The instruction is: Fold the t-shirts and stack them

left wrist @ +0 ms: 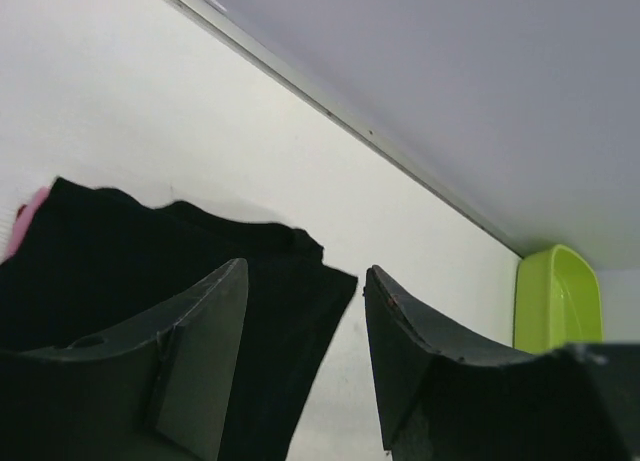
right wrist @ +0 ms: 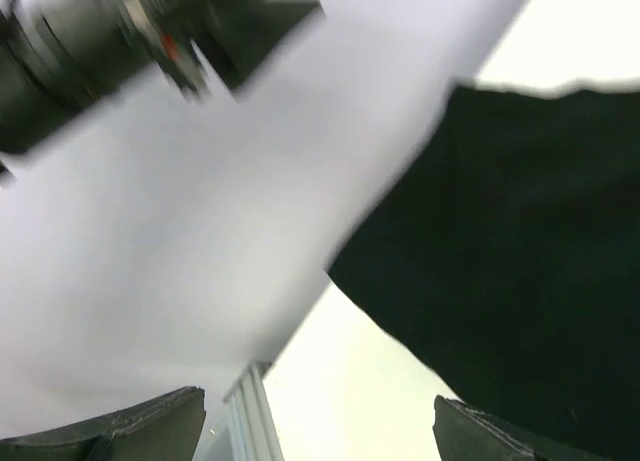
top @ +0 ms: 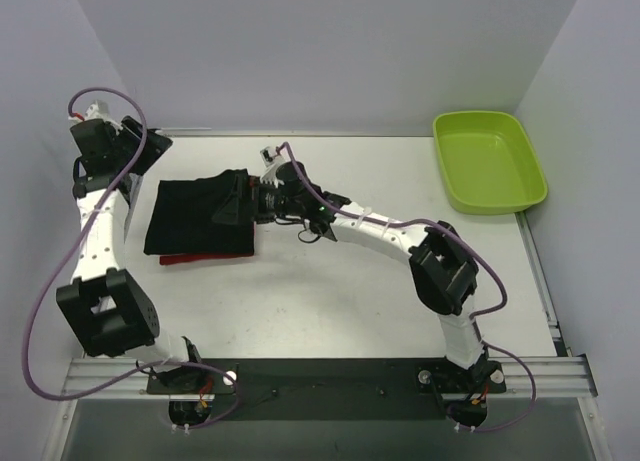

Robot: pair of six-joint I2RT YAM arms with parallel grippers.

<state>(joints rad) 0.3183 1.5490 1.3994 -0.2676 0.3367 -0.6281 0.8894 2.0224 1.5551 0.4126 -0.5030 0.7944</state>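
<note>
White flat tabletop (top: 330,291) is carrying every item. The right white-and-black robot arm (top: 390,236) is spanning the table toward its left half. The left arm (top: 100,231) is standing bent along the left edge.

The large black cloth t-shirt (top: 190,216), folded to a rectangle, is lying left of centre. The lime-green plastic tub (top: 488,161) is sitting well apart at the far right corner. The dark red cloth t-shirt (top: 200,260) is lying under the black one, its near edge showing. A sliver of the pink cloth t-shirt (left wrist: 25,221) is peeking from beneath the black cloth.

The right gripper (right wrist: 315,406) is hovering at the black shirt's right edge, fingers spread wide and holding nothing. The left gripper (left wrist: 305,273) is hanging beyond the stack's far left corner, fingers apart and empty.
</note>
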